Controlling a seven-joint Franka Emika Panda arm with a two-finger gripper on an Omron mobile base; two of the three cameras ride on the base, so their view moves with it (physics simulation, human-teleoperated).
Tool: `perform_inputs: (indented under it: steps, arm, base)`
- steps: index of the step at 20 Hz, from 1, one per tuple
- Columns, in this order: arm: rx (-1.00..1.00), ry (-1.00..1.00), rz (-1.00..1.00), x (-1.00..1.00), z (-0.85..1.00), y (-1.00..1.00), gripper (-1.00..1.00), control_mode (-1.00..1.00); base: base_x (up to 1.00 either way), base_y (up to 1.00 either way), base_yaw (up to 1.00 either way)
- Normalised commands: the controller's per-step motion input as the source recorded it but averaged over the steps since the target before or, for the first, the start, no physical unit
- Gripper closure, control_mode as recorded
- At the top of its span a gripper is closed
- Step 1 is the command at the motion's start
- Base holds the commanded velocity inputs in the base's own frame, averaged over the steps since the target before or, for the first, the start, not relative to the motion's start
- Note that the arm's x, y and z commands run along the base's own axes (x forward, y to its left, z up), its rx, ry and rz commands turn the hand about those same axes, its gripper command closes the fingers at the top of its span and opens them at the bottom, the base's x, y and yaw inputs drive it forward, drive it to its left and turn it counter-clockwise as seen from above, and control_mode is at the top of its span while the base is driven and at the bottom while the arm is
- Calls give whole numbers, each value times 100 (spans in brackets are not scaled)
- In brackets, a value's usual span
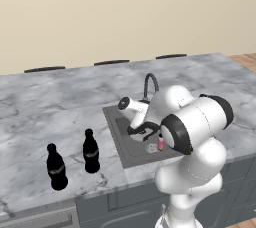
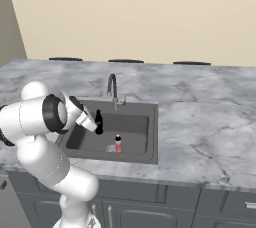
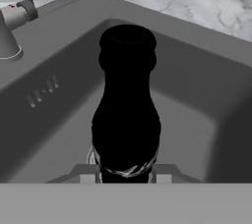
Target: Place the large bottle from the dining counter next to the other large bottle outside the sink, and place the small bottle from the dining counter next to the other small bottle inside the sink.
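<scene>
Left base view: two large black bottles [image 1: 90,151] stand on the counter [image 1: 45,117] left of the sink [image 1: 116,137].
Right base view: gripper [image 2: 95,124] holds small black bottle [image 2: 99,122] over the basin, near a pink bottle [image 2: 118,144].
Hand view: fingers [image 3: 87,174] clamp that bottle's middle.

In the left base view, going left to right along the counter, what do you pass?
First large black bottle → second large black bottle → sink → faucet. The small pink bottle in the basin and the gripper overlap the arm, so I leave them unordered.
</scene>
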Motion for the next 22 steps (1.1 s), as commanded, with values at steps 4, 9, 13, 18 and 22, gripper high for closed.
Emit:
perform_inputs:
  steps: [4, 9, 13, 18, 22]
  arm:
    - [-2, 0, 0, 0, -21, 0, 100, -100]
    - [-1, 0, 0, 3, -20, 0, 100, -100]
    - [-1, 0, 0, 1, -23, 0, 100, -100]
    - [0, 0, -1, 11, -25, 0, 100, -100]
    - [0, 0, -4, 27, -28, 0, 100, -100]
  base:
    - [0, 0, 0]
    - [0, 0, 0]
    - [0, 0, 0]
    - [0, 0, 0]
    - [0, 0, 0]
